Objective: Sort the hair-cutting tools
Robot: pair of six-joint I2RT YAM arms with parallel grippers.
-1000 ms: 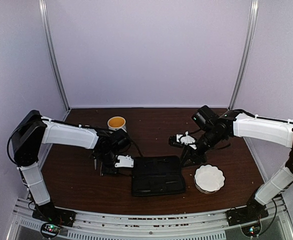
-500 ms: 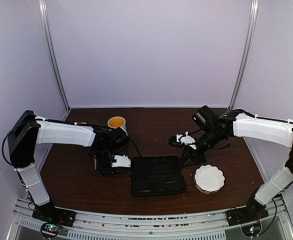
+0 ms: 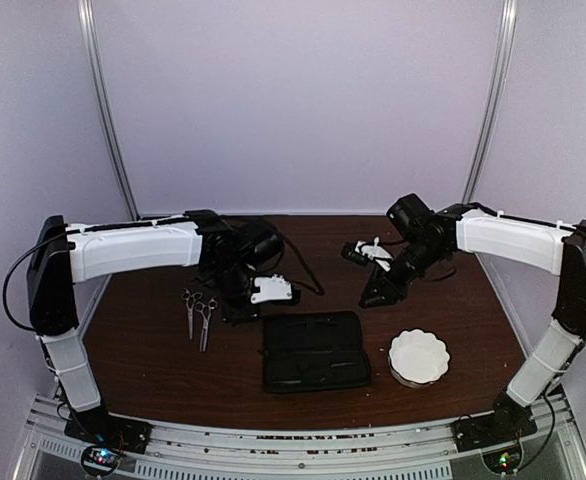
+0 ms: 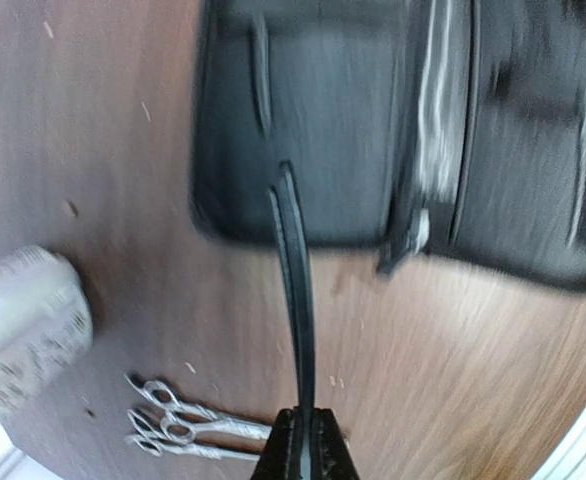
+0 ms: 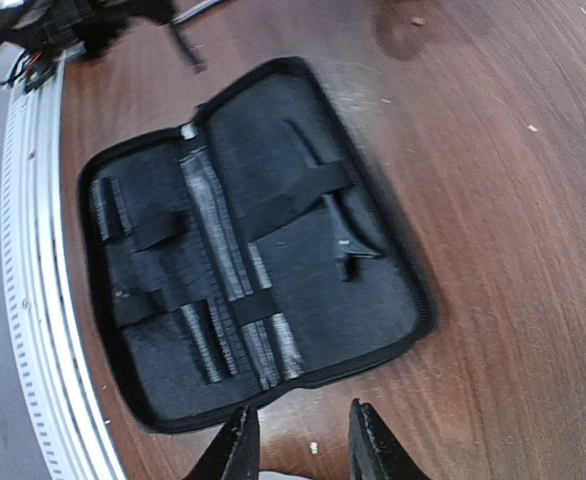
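Two silver scissors (image 3: 198,312) lie side by side on the table left of the open black case (image 3: 313,350); they also show in the left wrist view (image 4: 188,432). My left gripper (image 3: 239,303) is shut on a thin black clip (image 4: 295,300) whose tip points toward the case (image 4: 373,120). A second black clip (image 5: 347,240) lies inside the case (image 5: 173,300), partly under a strap. My right gripper (image 5: 303,448) is open and empty just past the case's edge; in the top view it (image 3: 371,297) hovers behind the case's right corner.
A white scalloped dish (image 3: 418,357) sits right of the case. The white patterned mug (image 4: 23,320) stands near the scissors; in the top view my left arm hides it. Walls close in at the back and sides.
My left gripper has risen and moved back and to the right, uncovering the two scissors on the table. My right gripper has drawn back a little from the case.
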